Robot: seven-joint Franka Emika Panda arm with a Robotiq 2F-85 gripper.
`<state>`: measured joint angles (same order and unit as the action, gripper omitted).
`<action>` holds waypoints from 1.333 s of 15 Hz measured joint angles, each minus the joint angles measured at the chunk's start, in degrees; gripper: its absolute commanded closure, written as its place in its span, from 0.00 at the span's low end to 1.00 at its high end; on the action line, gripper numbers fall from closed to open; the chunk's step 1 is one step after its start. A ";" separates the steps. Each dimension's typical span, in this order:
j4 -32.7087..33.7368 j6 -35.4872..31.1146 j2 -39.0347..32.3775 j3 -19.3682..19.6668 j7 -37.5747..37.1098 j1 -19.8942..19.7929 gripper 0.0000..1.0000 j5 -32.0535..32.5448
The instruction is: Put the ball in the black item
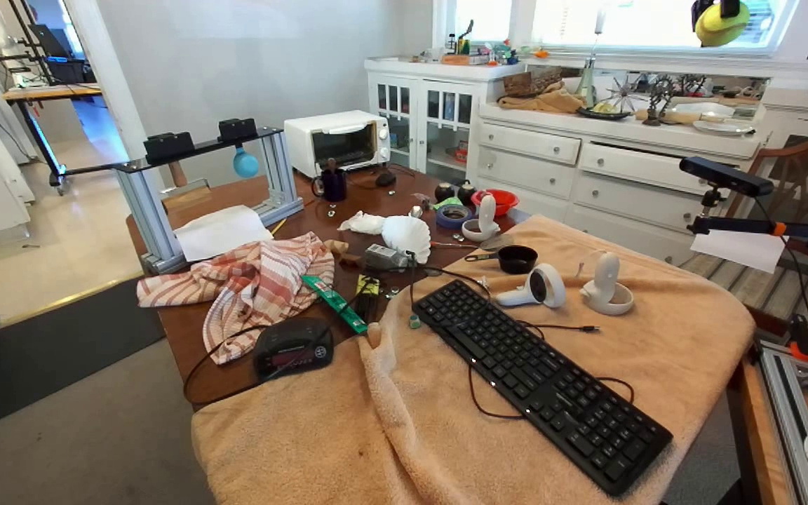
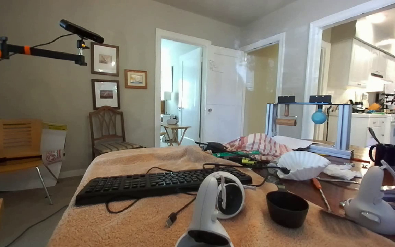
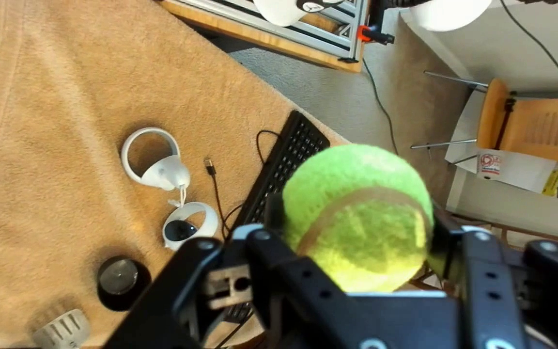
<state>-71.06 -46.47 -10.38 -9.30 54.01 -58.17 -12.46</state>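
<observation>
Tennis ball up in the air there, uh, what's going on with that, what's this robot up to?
The robot's gripper holds the yellow-green ball, gripped at both sides, up in the air. The job is to put it in the black cup, which sits on the tan towel. The ball is not in there yet.

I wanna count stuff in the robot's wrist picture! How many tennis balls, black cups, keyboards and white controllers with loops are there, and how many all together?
Tennis ball: 1
Black cup: 1
Keyboard: 1
White controllers with loops: 2
Total: 5
</observation>
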 measured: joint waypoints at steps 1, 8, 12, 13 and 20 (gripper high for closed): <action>-2.62 -1.10 1.39 -0.12 0.00 0.45 0.58 -0.09; -22.26 -26.04 8.44 8.13 -3.63 14.67 0.58 -8.04; -35.21 -43.29 10.92 13.40 -6.56 24.75 0.58 -8.07; -38.61 -47.22 11.17 14.40 -7.04 27.11 0.58 -8.05; -54.86 -77.52 10.52 17.90 -9.45 38.42 0.58 -8.31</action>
<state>-125.92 -123.99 0.14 8.60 44.56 -19.75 -20.77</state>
